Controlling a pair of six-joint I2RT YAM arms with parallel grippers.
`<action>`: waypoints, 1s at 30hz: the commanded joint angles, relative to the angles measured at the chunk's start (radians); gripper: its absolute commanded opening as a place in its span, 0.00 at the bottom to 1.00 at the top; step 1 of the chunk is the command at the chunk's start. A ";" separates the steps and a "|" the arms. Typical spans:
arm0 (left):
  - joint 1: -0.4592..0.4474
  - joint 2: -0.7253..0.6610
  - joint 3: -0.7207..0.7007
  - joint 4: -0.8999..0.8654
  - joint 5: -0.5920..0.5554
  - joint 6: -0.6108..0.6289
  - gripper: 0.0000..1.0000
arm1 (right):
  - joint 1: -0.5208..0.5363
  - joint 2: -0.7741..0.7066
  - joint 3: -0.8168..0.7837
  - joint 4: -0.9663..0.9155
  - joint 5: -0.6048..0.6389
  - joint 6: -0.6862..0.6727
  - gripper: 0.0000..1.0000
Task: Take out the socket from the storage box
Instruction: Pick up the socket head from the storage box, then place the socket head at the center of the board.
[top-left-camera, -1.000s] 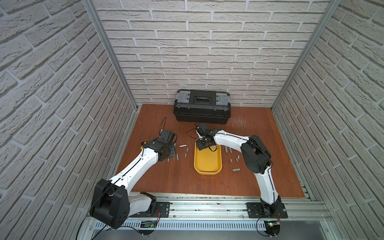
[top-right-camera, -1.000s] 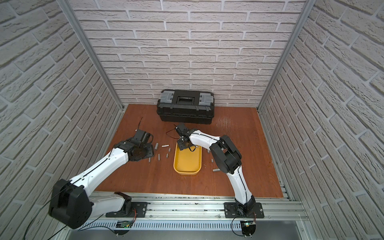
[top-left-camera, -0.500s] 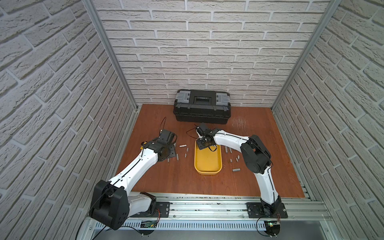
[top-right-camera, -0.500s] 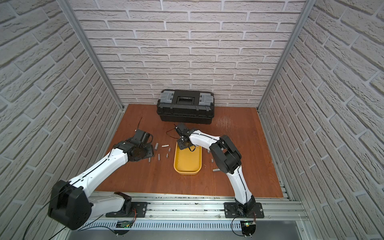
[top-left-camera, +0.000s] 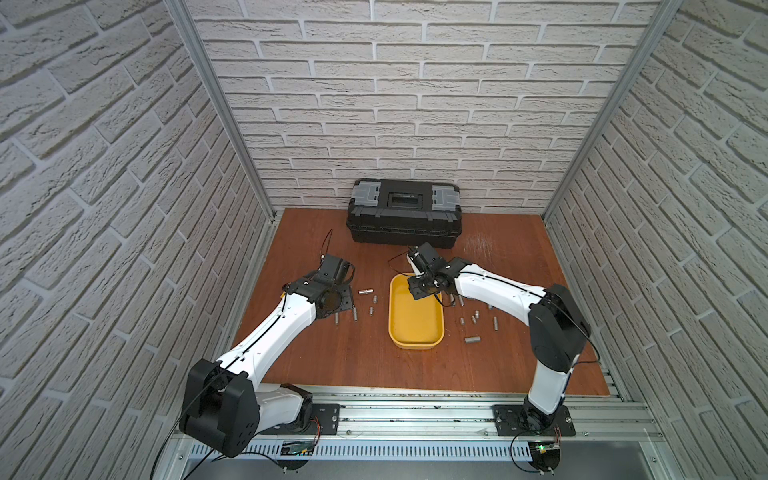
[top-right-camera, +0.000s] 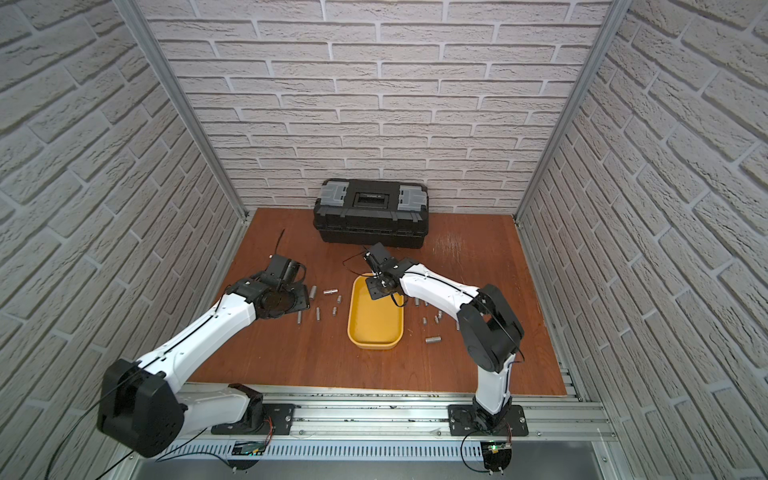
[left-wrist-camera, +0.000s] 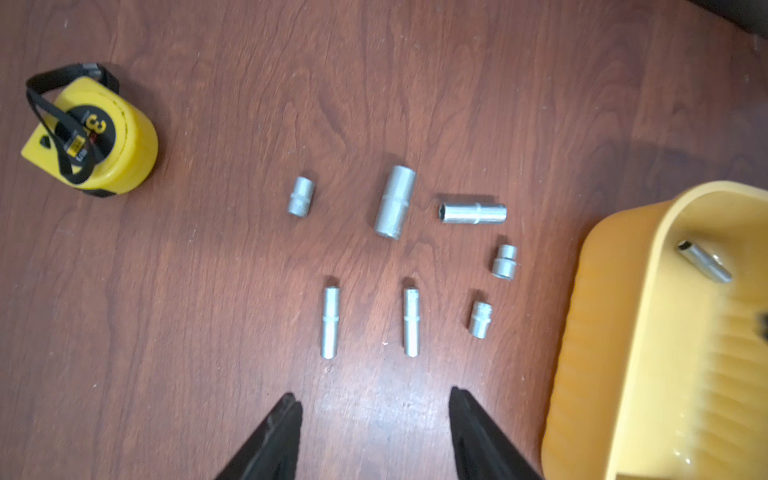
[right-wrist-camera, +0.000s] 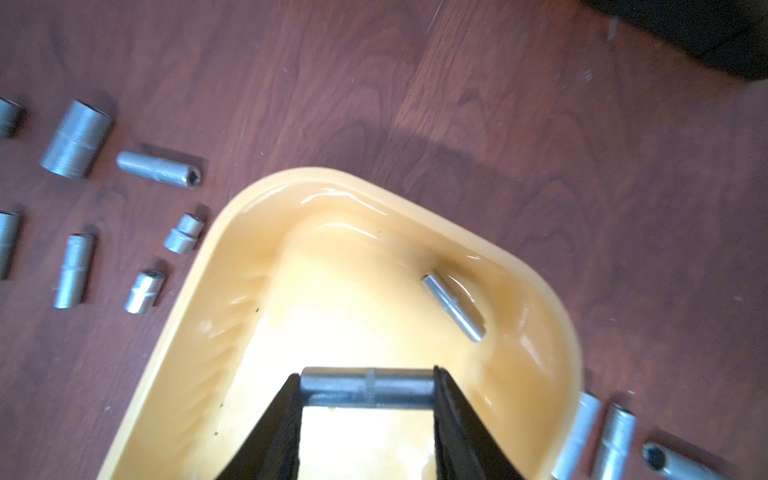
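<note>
**Operator:** Status of the right gripper (right-wrist-camera: 366, 388)?

**Technician:** Clamped on a steel cylindrical socket (right-wrist-camera: 332, 384). The socket is gripped end to end between the black fingertips, above the inside of the shallow yellow plastic storage tray (right-wrist-camera: 199, 332). The socket is lifted clear of the tray floor.

**Operator:** Can this be confirmed from above?

**Technician:** No. In both top views the wrist housing covers the fingertips and the gripped socket.

**Operator:** Other tray contents?

**Technician:** A second slim steel socket (right-wrist-camera: 454, 306) lies near a rounded corner. The right wrist view cuts off the tray's opposite end.

**Operator:** Status of the left gripper (left-wrist-camera: 374, 411)?

**Technician:** Released. The fingers are spread over the brown wooden tabletop (left-wrist-camera: 187, 311), near seven loose steel sockets (left-wrist-camera: 395, 202). A yellow tape measure with a black strap (left-wrist-camera: 89, 135) sits well apart from them. The black plastic toolbox with grey latches (top-left-camera: 404, 216) stands at the back wall. The wrist views show only a dark corner of it.
</note>
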 joint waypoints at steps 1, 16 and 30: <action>-0.013 0.018 0.041 0.008 0.007 0.017 0.61 | -0.033 -0.118 -0.075 -0.025 0.044 0.019 0.33; -0.070 0.131 0.134 0.016 0.016 0.046 0.62 | -0.179 -0.474 -0.543 -0.101 0.082 0.156 0.32; -0.111 0.199 0.181 0.022 0.024 0.052 0.63 | -0.346 -0.527 -0.684 -0.112 0.059 0.228 0.33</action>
